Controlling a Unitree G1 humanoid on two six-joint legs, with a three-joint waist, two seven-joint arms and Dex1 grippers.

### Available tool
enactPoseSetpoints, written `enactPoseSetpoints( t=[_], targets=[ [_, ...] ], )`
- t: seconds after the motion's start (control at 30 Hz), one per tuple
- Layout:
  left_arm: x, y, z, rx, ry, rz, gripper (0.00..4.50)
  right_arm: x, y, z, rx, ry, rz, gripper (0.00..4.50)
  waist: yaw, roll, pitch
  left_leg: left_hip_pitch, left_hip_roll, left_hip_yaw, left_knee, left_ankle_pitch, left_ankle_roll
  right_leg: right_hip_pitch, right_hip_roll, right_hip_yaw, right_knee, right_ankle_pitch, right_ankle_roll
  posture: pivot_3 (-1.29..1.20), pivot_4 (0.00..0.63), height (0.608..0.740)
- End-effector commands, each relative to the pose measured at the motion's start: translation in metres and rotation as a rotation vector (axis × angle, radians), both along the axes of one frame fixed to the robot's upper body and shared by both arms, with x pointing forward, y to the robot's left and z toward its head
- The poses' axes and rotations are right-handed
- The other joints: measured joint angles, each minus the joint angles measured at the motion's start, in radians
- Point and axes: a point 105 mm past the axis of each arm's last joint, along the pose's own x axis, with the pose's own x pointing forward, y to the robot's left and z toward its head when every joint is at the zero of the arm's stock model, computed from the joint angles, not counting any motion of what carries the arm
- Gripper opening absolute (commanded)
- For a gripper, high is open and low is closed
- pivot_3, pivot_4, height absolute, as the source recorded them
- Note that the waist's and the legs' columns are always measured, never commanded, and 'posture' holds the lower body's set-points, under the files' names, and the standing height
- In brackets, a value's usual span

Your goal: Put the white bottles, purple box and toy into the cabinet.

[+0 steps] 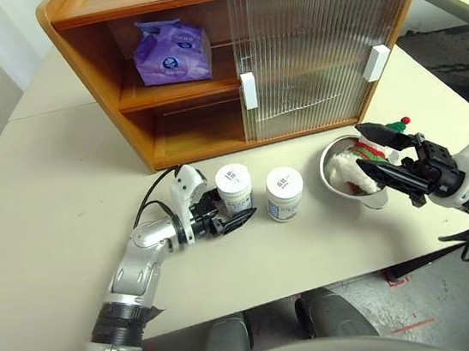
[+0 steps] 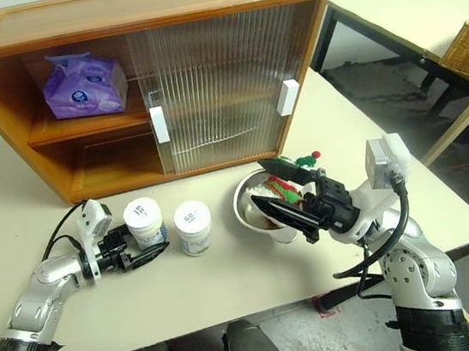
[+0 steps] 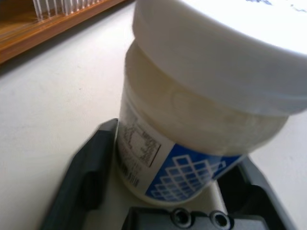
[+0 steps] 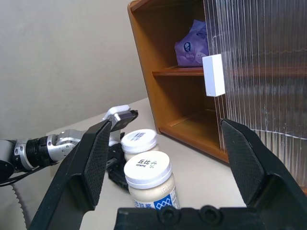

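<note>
Left eye view shows a pale table (image 1: 46,252) with an orange-brown cabinet (image 1: 90,65) at its far edge. The purple box (image 1: 171,52) already lies on the upper shelf, on the open side. Two white bottles stand side by side on the table before the cabinet. The toy (image 1: 363,165) sits in a round steel bowl (image 1: 332,182) nearer the robot's right.

The left gripper (image 1: 233,220) lies low and almost level over the table, pointing toward the robot's right, with the left bottle (image 1: 234,186) between its fingers. In the left wrist view the bottle (image 3: 192,143) fills the space between the two black fingers (image 3: 84,177). The jaws stand part open around it, and whether the pads yet press its sides cannot be told.

The main risk appears to be a poor grip. The fingers sit low on a squat, smooth jar, so it could slip or tip on lifting. The right bottle (image 1: 284,193) stands just beside and could be knocked over.

The right gripper (image 1: 377,155) hovers raised over the bowl, jaws wide apart and holding nothing, pointing toward the robot's left. A sweep from there could catch the bowl's rim.
</note>
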Motion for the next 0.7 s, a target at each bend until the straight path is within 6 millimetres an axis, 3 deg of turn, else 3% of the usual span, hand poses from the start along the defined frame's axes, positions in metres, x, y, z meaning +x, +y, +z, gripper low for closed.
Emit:
enactPoseSetpoints(
  t=[0.03,0.27,0.37,0.5,0.7],
  targets=[
    [-0.008,-0.005,-0.009,0.013,0.050,-0.046,3.20,-0.002,-0.001,0.001,-0.010,0.003,0.002,4.50,0.000,0.000,0.000,0.000,0.000,0.000,0.000,0.000,0.000,0.000,0.000,0.000,0.000,0.000,0.000,-0.16,0.073,0.740],
    [-0.005,0.004,-0.010,0.041,0.036,0.002,3.20,-0.010,0.001,0.000,-0.030,-0.006,0.051,4.50,-0.001,0.000,0.000,0.000,0.000,0.000,0.000,0.000,0.000,0.000,0.000,0.000,-0.001,-0.002,0.001,-0.15,0.076,0.740],
    [0.005,0.009,0.006,0.001,-0.018,0.069,3.20,-0.015,0.006,0.002,-0.032,-0.014,0.099,4.50,-0.001,0.000,0.000,0.000,0.000,0.000,0.000,0.000,0.000,0.000,0.000,0.000,-0.001,-0.002,0.001,-0.15,0.078,0.740],
    [0.026,0.023,0.025,-0.007,-0.109,0.209,3.20,-0.027,0.021,-0.013,-0.133,0.005,0.217,4.50,-0.002,-0.004,0.002,0.000,-0.001,0.002,0.000,0.000,0.000,0.000,0.000,0.000,0.000,-0.002,0.001,-0.15,0.085,0.740],
    [0.047,0.030,0.046,-0.001,-0.208,0.349,3.20,-0.025,0.029,-0.011,-0.117,-0.007,0.236,4.50,0.000,-0.005,0.004,0.000,-0.003,0.003,0.000,0.001,0.000,0.001,-0.001,0.000,-0.001,-0.002,0.001,-0.13,0.086,0.740]
  ],
)
